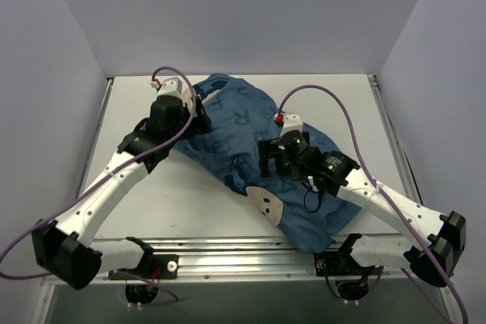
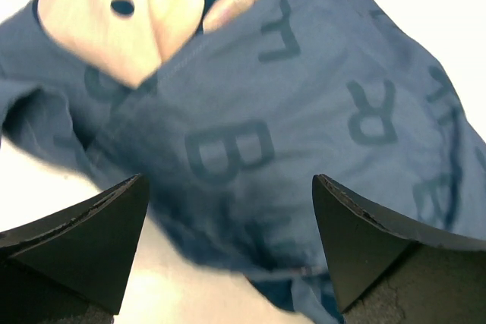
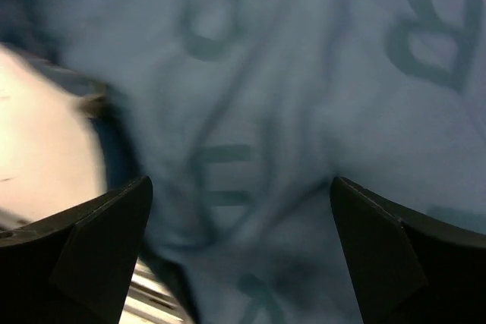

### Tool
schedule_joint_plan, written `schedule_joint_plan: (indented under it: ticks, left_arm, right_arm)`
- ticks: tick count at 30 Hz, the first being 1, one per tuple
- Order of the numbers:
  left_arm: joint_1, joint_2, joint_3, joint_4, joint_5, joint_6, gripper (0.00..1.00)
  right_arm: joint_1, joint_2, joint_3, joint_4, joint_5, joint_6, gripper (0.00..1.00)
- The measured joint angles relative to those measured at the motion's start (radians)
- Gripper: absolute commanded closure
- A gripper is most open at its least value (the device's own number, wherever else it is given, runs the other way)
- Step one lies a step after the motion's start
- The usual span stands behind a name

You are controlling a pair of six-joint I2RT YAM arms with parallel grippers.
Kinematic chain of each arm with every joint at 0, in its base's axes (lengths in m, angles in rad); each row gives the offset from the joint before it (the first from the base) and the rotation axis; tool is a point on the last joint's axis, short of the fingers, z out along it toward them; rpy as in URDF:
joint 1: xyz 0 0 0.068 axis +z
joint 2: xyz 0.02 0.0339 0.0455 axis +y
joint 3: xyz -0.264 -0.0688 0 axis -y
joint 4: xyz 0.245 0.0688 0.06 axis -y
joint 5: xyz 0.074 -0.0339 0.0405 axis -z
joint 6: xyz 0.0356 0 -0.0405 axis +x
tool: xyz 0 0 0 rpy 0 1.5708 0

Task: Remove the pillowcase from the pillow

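The blue pillowcase (image 1: 250,130) lies crumpled diagonally across the table, printed with letters and a pale mouse face (image 1: 266,202). No white pillow shows; it is hidden or out of view. My left gripper (image 1: 199,114) is open over the cloth's far left end. In the left wrist view the pillowcase (image 2: 304,89) fills the space between and beyond the left gripper's (image 2: 228,221) spread fingers, with nothing held. My right gripper (image 1: 267,158) is open over the middle of the cloth. In the right wrist view the pillowcase (image 3: 304,111) lies under the right gripper (image 3: 239,225), which is empty.
The white table (image 1: 175,195) is walled at the left, back and right. A metal rail (image 1: 228,252) runs along the near edge and also shows in the right wrist view (image 3: 148,297). Purple cables loop above both arms.
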Motion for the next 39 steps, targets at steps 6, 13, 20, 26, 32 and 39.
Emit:
schedule_joint_plan:
  ticks: [6,13,20,26,32,39]
  left_arm:
    - [0.077,0.227,0.109,0.111,0.053,0.046,0.03]
    - [0.143,0.194,-0.175,0.242,0.122,-0.093,0.03]
    - [0.136,-0.077,-0.42,0.195,0.201,-0.175,0.03]
    - [0.126,-0.338,-0.422,0.124,0.245,-0.152,0.03]
    - [0.119,-0.441,-0.407,0.064,0.231,-0.108,0.03]
    - [0.122,-0.33,-0.398,0.042,0.205,-0.095,0.03]
  right_arm:
    - [-0.164,-0.072,-0.208,0.027,0.002,0.095,0.01]
    - [-0.438,-0.081,-0.295,0.229,-0.114,0.117,0.01]
    - [-0.557,0.177,-0.146,0.375,-0.148,0.085,0.01]
    - [-0.482,0.21,-0.017,0.364,-0.063,-0.001,0.02]
    - [-0.169,0.146,0.035,0.377,0.023,-0.081,0.07]
    - [0.031,0.207,0.003,0.417,0.168,-0.092,0.07]
